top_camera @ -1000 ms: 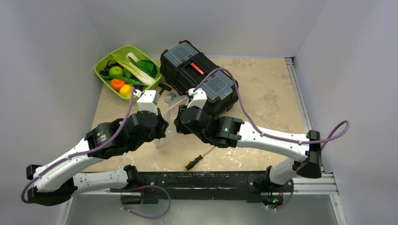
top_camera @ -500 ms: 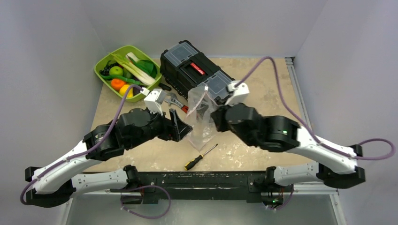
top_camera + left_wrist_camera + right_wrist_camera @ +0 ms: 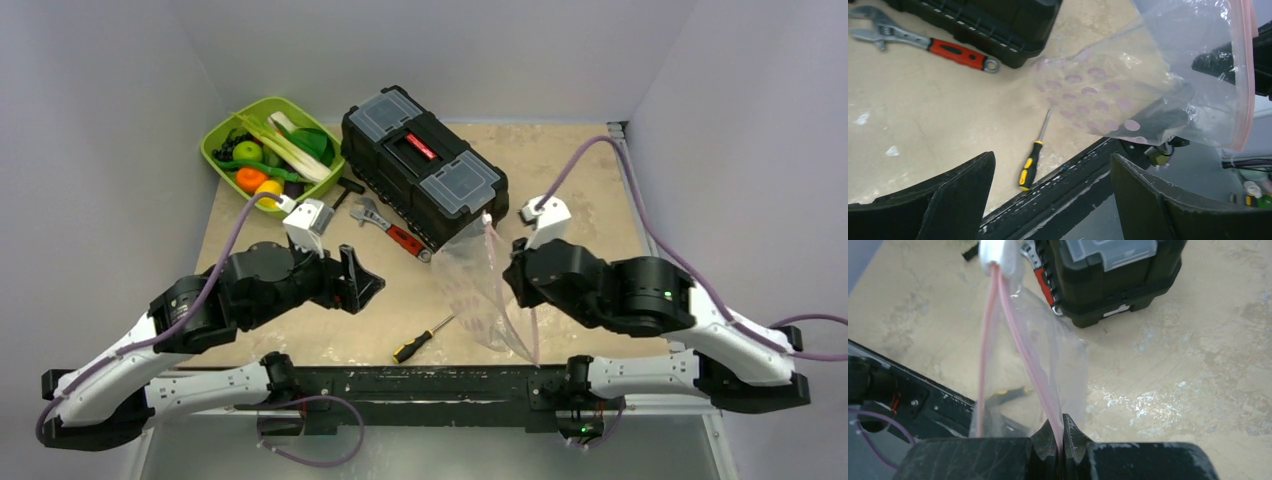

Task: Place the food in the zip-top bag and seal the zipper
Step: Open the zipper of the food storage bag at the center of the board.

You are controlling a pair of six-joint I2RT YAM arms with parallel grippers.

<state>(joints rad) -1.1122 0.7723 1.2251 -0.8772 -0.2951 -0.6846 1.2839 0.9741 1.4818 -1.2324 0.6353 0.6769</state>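
**Hand-over of the bag, top and wrist views.** Within the last second the left fingers (image 3: 953,200) have spread wide apart, let go of the zip-top bag (image 3: 478,285) and stayed left of centre, holding nothing. The right fingers (image 3: 1075,440) have closed and are clamped on the zipper (image 3: 1023,347). The bag hangs lower centre-right, its mouth partly parted, beside the toolbox (image 3: 420,160). The food (image 3: 268,158) lies in the tray (image 3: 213,137), upper left, so loading probably comes next.
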